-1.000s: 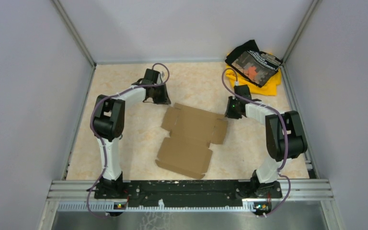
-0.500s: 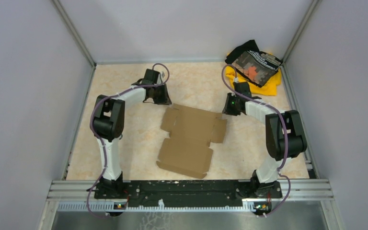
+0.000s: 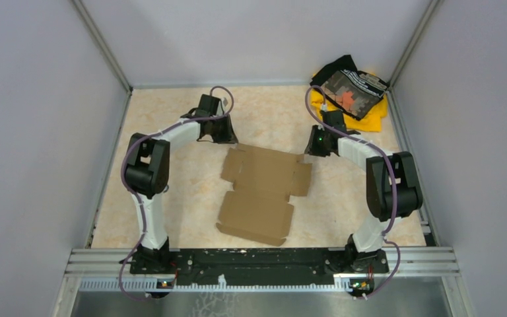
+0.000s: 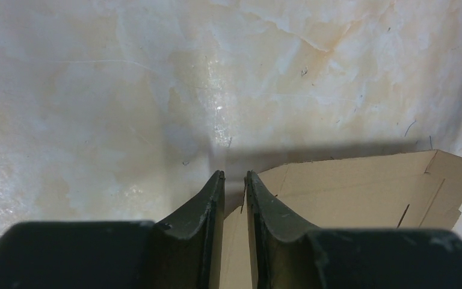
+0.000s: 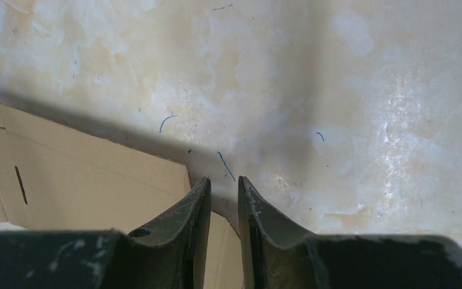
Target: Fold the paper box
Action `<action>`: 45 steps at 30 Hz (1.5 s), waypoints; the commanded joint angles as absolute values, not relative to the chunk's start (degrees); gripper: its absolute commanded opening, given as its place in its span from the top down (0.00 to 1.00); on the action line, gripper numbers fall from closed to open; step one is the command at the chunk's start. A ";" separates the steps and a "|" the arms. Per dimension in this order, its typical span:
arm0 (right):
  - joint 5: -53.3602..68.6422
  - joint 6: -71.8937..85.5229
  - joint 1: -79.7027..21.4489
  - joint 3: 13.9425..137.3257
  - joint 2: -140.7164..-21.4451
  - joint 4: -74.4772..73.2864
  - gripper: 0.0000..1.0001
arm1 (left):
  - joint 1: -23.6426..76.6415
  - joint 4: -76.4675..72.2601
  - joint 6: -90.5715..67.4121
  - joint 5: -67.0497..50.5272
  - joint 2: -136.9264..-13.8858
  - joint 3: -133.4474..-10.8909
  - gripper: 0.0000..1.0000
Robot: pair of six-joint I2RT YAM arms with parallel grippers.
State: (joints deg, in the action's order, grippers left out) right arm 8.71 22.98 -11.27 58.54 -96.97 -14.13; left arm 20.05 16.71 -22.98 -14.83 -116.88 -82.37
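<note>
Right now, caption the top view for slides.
Left gripper and right gripper flank the far end of the flat paper box.

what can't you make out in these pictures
- Left tool: whether it pinches the box edge; left wrist view, its fingers cover the contact.
- Right tool: same doubt; right wrist view, its fingers cover it.
- Both tools' tips: top view, hidden under the left wrist and right wrist.
- Most of the box: wrist views, cut off by frame edges.
- Cloth pile: top view, print too small to read.

No writing can be read anywhere; the paper box [image 3: 264,191] bears no print.
</note>
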 commanded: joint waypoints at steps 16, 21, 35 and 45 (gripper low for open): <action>9.15 22.43 -12.13 60.62 -97.55 -12.80 0.76 | 19.78 17.20 -21.72 -11.32 -114.37 -81.41 0.82; 9.47 22.46 -12.13 60.81 -97.86 -12.55 0.76 | 19.74 16.93 -22.13 -12.96 -114.91 -80.95 0.83; 9.58 22.75 -13.07 62.56 -98.82 -13.08 0.76 | 20.59 16.34 -22.67 -15.18 -115.71 -81.23 0.84; 9.40 22.94 -14.17 63.69 -99.04 -13.52 0.76 | 21.49 16.08 -23.19 -15.62 -115.88 -81.30 0.84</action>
State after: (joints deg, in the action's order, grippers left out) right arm 9.13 23.00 -13.30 60.18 -99.07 -14.55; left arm 20.80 16.82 -22.72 -14.28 -116.31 -81.06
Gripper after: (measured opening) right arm 0.235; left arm 0.161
